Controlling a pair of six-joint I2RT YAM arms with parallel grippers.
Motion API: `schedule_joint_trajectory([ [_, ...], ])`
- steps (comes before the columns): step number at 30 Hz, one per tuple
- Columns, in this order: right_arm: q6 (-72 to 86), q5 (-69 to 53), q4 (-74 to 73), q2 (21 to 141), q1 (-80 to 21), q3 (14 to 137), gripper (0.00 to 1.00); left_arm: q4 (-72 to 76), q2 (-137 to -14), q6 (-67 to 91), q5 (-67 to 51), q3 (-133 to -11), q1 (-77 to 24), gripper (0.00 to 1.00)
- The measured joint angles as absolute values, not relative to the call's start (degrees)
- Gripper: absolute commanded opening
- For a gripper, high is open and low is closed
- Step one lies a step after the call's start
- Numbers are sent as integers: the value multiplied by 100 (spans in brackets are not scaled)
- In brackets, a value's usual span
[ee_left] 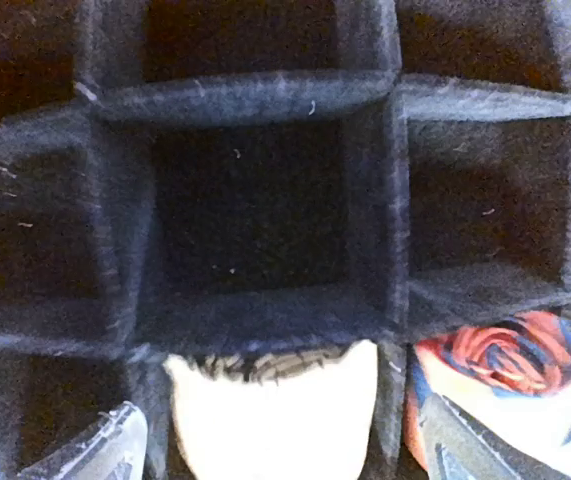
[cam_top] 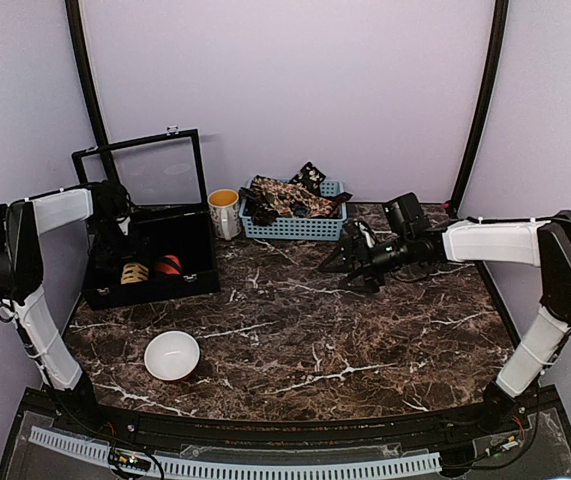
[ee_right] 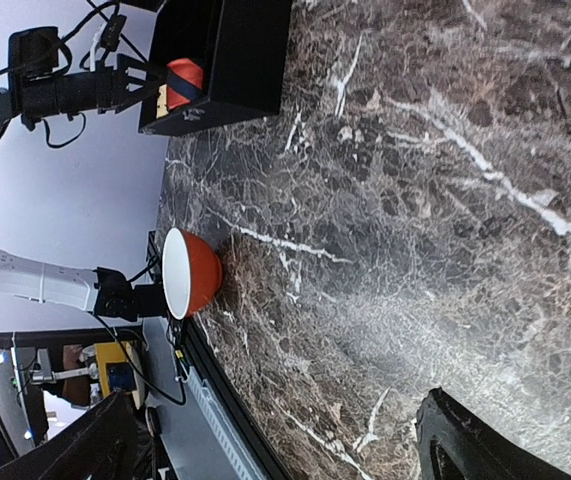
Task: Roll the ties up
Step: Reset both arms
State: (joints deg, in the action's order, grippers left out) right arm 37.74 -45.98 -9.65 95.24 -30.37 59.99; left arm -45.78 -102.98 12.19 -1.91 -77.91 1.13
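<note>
Left wrist view: left end effector (ee_left: 280,440), spread wide, straddles a pale rolled tie (ee_left: 275,395) (untouched) beside an orange-blue coil (ee_left: 510,360) in the black box (cam_top: 150,290) at the counter's (cam_top: 365,340) left edge; right end effector (ee_right: 275,410) gapes empty; loose ties (cam_top: 285,197) fill the far-edge basket (cam_top: 295,229).

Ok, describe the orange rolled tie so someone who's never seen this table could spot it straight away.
Find the open black box on the left of the marble table, its lid standing up. In its nearest row of compartments a tan tie and the orange tie sit rolled side by side. Yours is the right-hand one, orange-red with blue bands, where its neighbour is tan.
</note>
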Motion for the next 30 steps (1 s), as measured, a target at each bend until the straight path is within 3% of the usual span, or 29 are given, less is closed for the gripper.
schedule_joint_trajectory([
  [10, 3183, -3551, -1955, 8552, -2626, 6954, 97, -5006, -9004, 1111, -117, -9109, -283, 99],
  [19, 2731, -2040, -2742, 7467, -2482, 7511, 97, -4746, -8418, 1107, -32, -9201, -1717, 99],
  [30, 3487, -1905, -2027, 5951, -2473, 5376, 97, -3424, -8407, 1551, -158, -7728, -3706, 99],
])
